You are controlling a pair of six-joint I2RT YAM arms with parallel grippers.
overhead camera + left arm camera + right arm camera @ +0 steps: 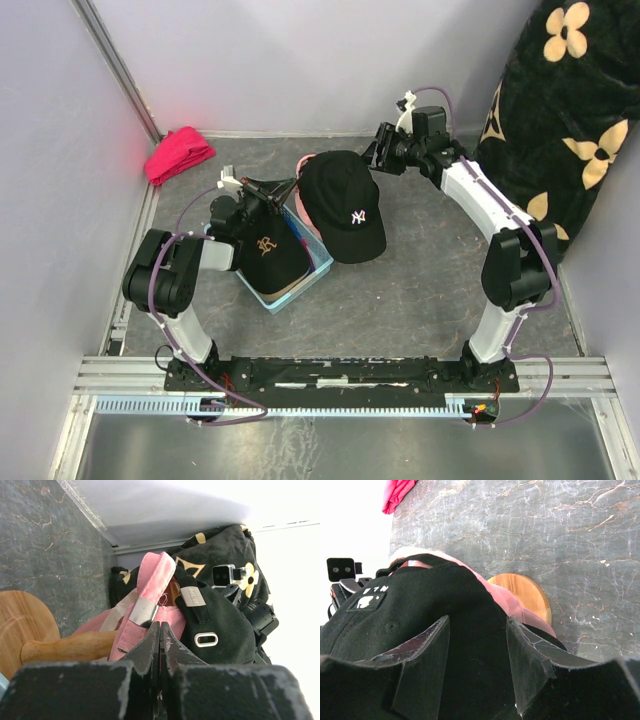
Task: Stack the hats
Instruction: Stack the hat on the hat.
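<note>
Wrist views reveal wooden stand (520, 591), pink hat (155, 577) seemingly under black hat (420, 622)

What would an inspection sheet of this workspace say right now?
Surface: grey marbled tabletop, no spills seen.
Job's things: black NY cap beside a pile topped by a black tan-logo cap; pink cap underneath.
Clutter: red-pink cloth in back left corner; wooden stand under caps.
Tools: left tool shut beside the pink cap; right tool open over the black NY cap.
Cables: purple cables looped along both arms.
Surroundings: pale walls; black flowered fabric at right.
</note>
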